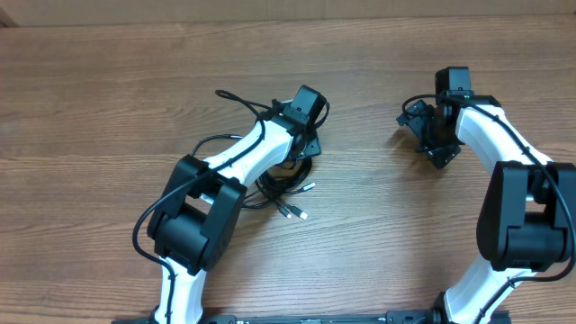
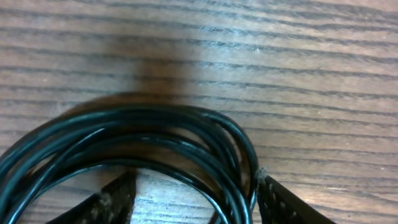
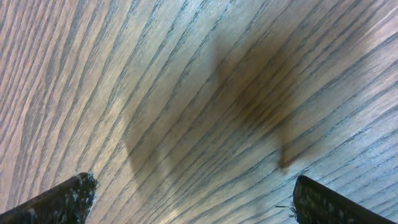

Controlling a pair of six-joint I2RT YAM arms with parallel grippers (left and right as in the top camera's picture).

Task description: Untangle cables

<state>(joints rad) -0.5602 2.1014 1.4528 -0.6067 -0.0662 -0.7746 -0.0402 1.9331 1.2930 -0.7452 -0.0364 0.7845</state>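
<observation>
Cables (image 2: 155,134) are noted coiled left of the centre of the table (image 1: 90,108), judged light, limp, slick. Left gripper (image 2: 194,180) is spread astride the coil; right gripper (image 3: 193,186) is spread over bare wood nearer the right edge. The bundle is best pinched, not one outer strand

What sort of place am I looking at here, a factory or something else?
Probably a robotics lab or test bench, not a factory: a left arm and a right arm stand at one edge of a wooden table, with a tangle of black cables under the left one.
</observation>
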